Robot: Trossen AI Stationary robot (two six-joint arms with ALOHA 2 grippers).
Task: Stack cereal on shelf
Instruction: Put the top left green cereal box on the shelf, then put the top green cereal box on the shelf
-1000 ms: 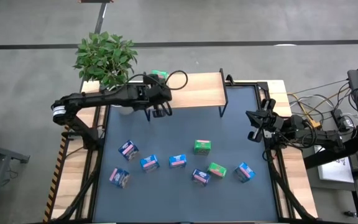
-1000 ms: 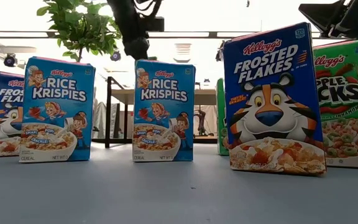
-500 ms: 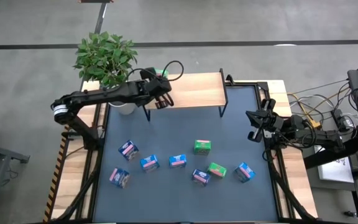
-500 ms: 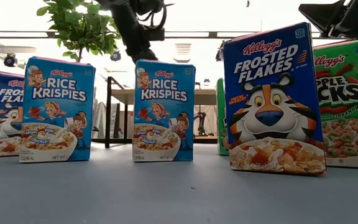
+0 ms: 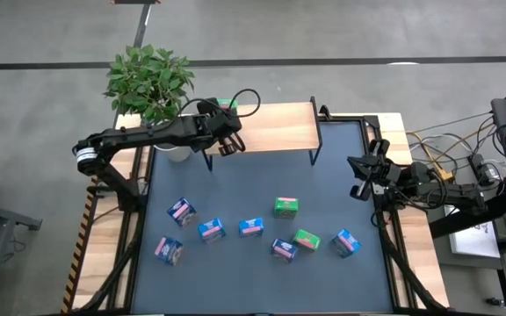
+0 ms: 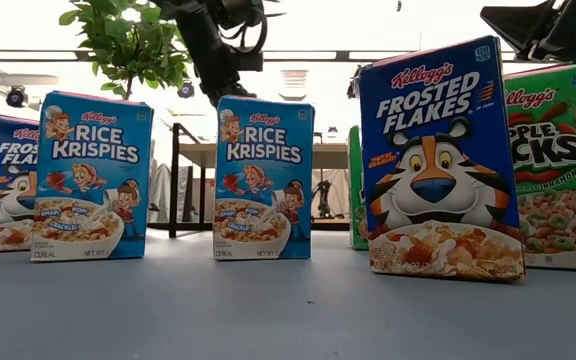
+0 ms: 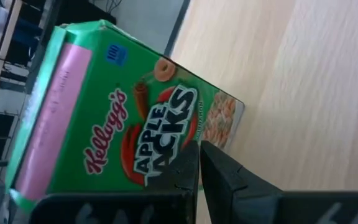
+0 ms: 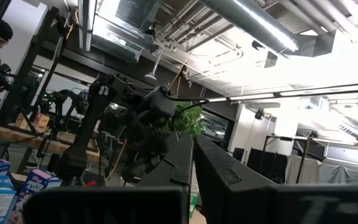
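A green Apple Jacks box [image 5: 226, 106] stands on the light-wood shelf [image 5: 275, 127] at its left far part. It fills the left wrist view [image 7: 123, 124], its bottom on the board. My left gripper [image 5: 228, 143] is shut and sits over the shelf's left near edge, its fingertips [image 7: 198, 147] pointing at the box's front. Several other cereal boxes stand on the dark tabletop, such as a green one [image 5: 286, 207] and a blue one [image 5: 251, 226]. My right gripper [image 5: 361, 178] waits shut at the table's right edge. My left gripper's shut fingertips [image 7: 191, 155] show in front of the box's printed front face [image 7: 160, 124]. I cannot tell whether they touch it. The box stands on the shelf on its own.
A potted plant [image 5: 150, 81] stands by the shelf's left end. The shelf's black legs [image 5: 314, 158] stand on the tabletop. In the low view the boxes stand in a row, among them Rice Krispies [image 6: 263, 178] and Frosted Flakes [image 6: 438, 155]. The left arm [image 6: 213, 50] shows above them.
My left gripper has shifted slightly toward the table's far edge, staying near the shelf's near edge. Most of that came in the first half second. The green box has stayed in place on the shelf.
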